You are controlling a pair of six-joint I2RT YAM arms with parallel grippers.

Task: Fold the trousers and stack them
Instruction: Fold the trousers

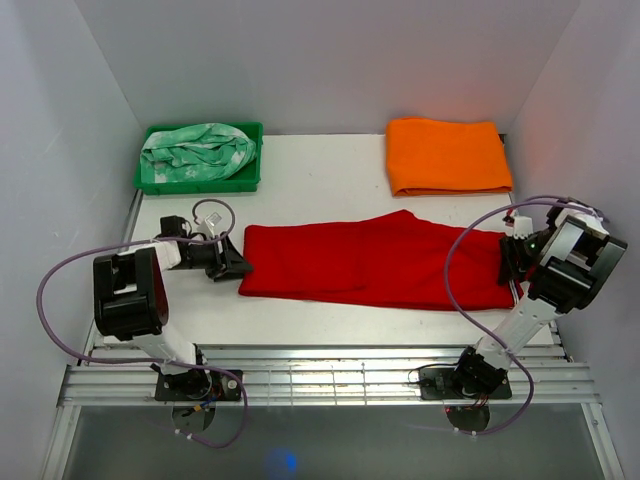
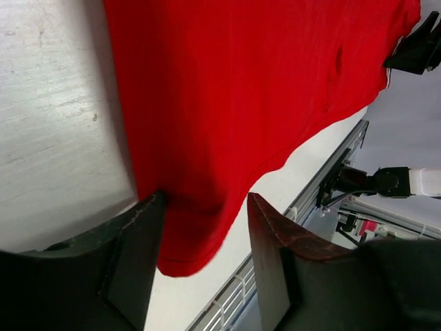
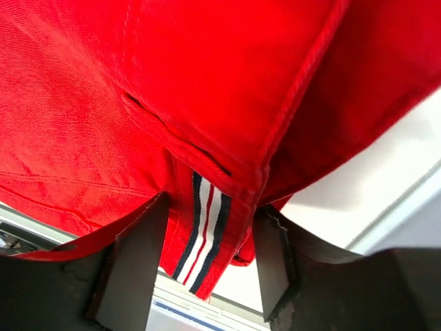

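Only my right wrist view shows a wordless navy, white and red striped tab (image 3: 203, 241) on the bright red cloth trousers (image 1: 370, 262). My left pincer (image 2: 204, 207) and right pincer (image 3: 212, 210) both sit spread astride their ends.

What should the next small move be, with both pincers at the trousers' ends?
Probably close both: the left pincer straddles a corner of the trousers, and the right pincer straddles the edge with the striped tab. Jaws are apart, nothing gripped yet.

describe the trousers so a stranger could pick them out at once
On the white table, look across the middle. The trousers lie flat, a long band. They alone are plain red: the orange cloth sits far right, the green patterned cloth in a tray far left.
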